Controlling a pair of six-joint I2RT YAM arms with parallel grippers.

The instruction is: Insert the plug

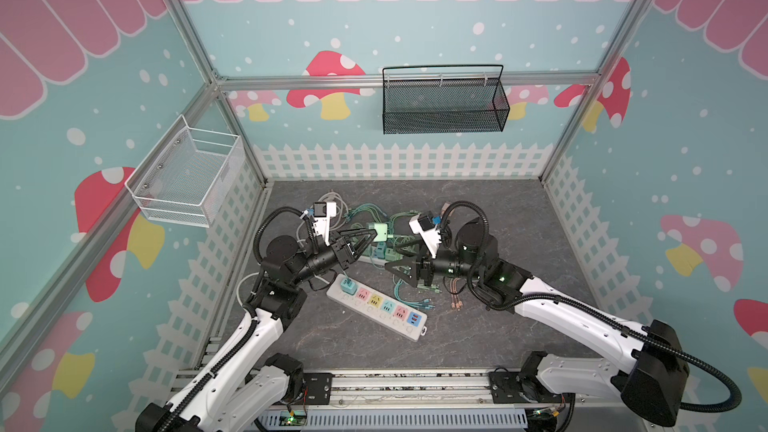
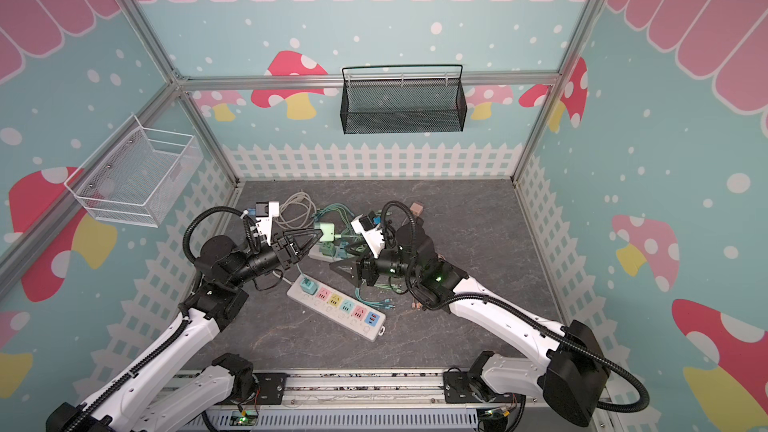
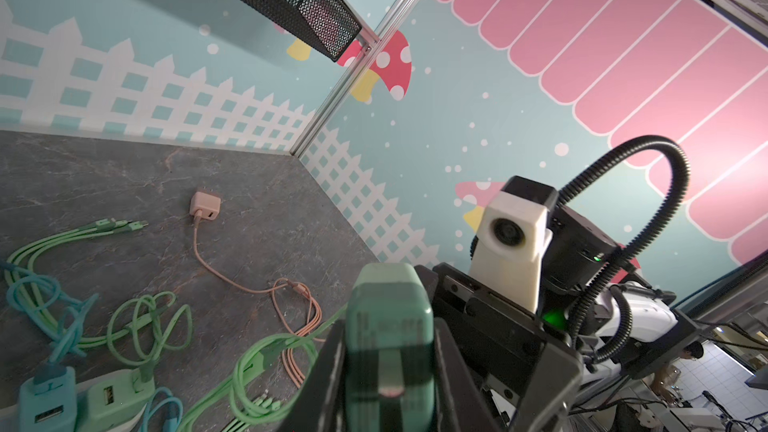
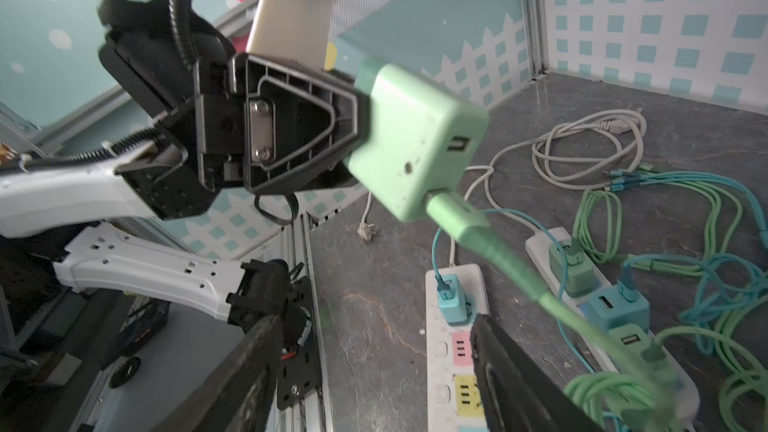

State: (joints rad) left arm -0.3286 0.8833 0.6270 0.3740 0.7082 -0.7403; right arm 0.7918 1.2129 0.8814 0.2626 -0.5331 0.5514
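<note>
- In both top views the left gripper pinches the green plug over the tangled cables, apart from the power strip. The right gripper hangs near.
- Left wrist: the fingers press on the green plug from two sides.
- Right wrist: the right gripper stands spread and empty (over the strip's coloured sockets). The green plug is held aloft with its cable attached.

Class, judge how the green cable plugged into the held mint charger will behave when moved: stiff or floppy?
Probably floppy: the green cable sags from the mint charger. Likely to snag: it runs into tangled coils on the table.
</note>
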